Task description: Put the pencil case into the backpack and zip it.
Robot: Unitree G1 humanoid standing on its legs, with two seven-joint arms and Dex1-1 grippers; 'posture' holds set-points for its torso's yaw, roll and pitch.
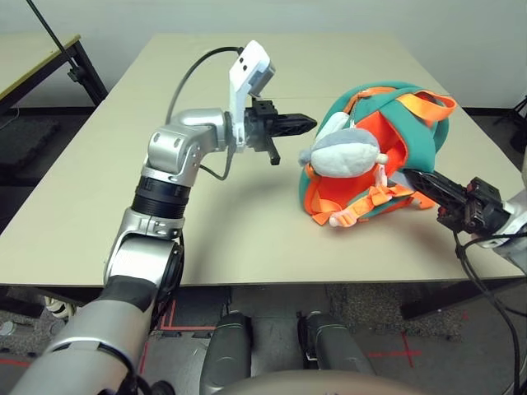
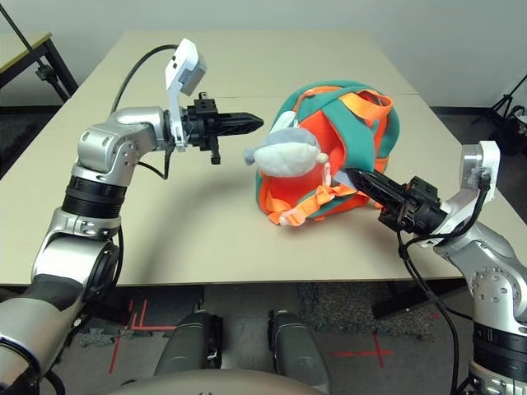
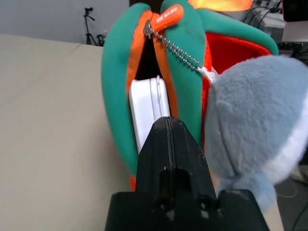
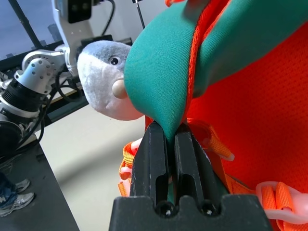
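Right claw (image 4: 169, 144) pinches a teal fold of the backpack (image 1: 416, 103) on the table (image 1: 99, 148); left claw (image 1: 309, 124) hovers closed, empty. Pencil case (image 3: 149, 103) sits inside the gaping opening; zipping likely follows, requiring the zipper pull (image 3: 166, 17).

A beige table (image 1: 99, 164) stands before a white wall (image 1: 247, 15) on grey floor (image 1: 25, 148).

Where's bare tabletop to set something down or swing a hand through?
Free: the wide stretch of table behind and beside the left gripper, and the front strip before the backpack. Crowded: around the backpack, where the plush toy dangles and the right gripper pinches teal fabric.
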